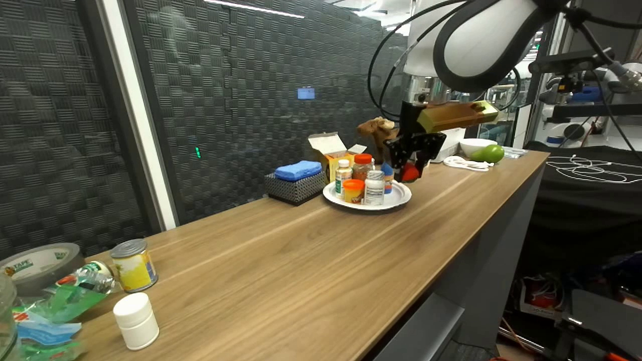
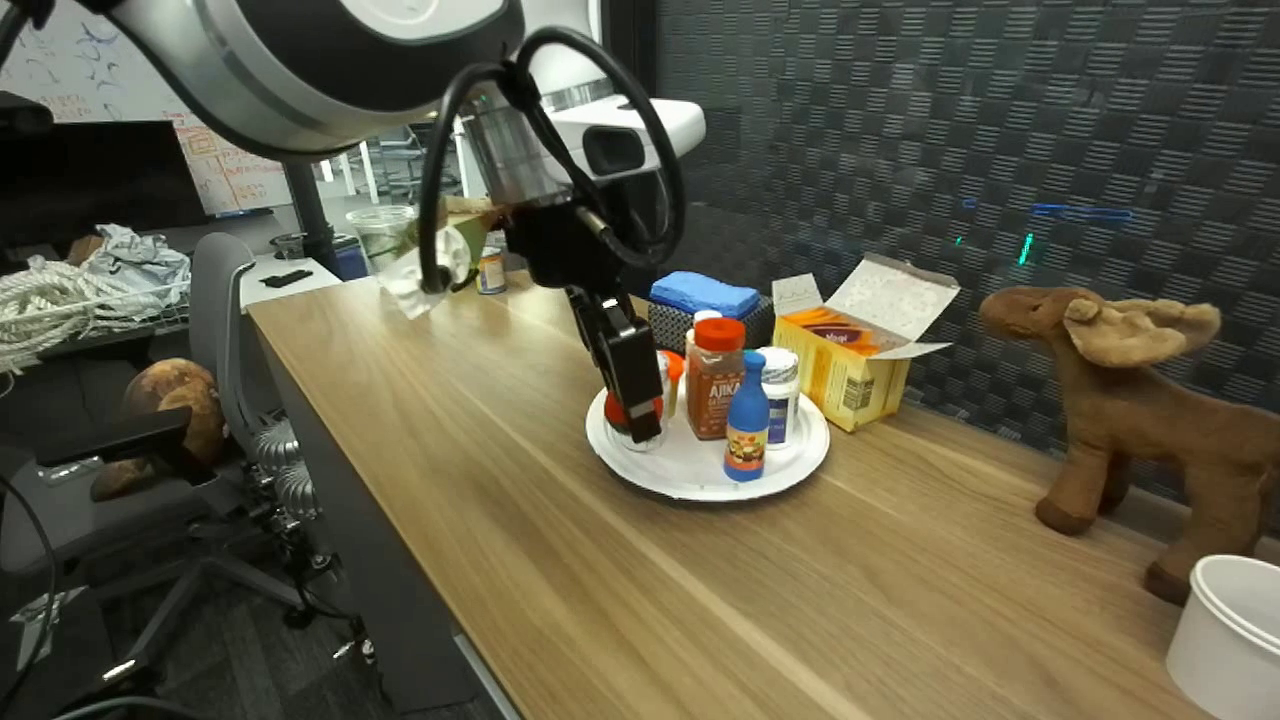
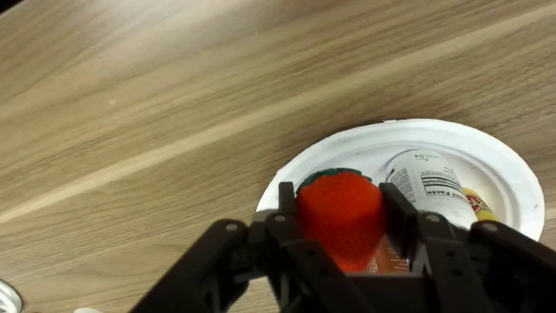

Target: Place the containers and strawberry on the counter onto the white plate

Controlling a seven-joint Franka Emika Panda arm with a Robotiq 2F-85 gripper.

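Note:
The red strawberry (image 3: 341,217) has green leaves at its far end. My gripper (image 3: 336,191) is shut on it, with a finger against each side. They hang over the edge area of the white plate (image 3: 434,125); the gripper also shows in both exterior views (image 1: 412,165) (image 2: 640,415). On the plate stand a blue bottle (image 2: 747,425), a red-lidded jar (image 2: 713,400), a white supplement bottle (image 1: 374,189), an orange-lidded yellow tub (image 1: 354,192) and a white-capped bottle (image 1: 343,175). In an exterior view, the fingers partly hide the strawberry (image 2: 620,410).
Behind the plate are a black patterned box (image 1: 296,186) with a blue cloth, an open yellow box (image 2: 850,380) and a brown moose toy (image 2: 1150,430). A white bottle (image 1: 136,321), a can (image 1: 134,265) and tape (image 1: 45,265) stand at the counter's far end from the arm.

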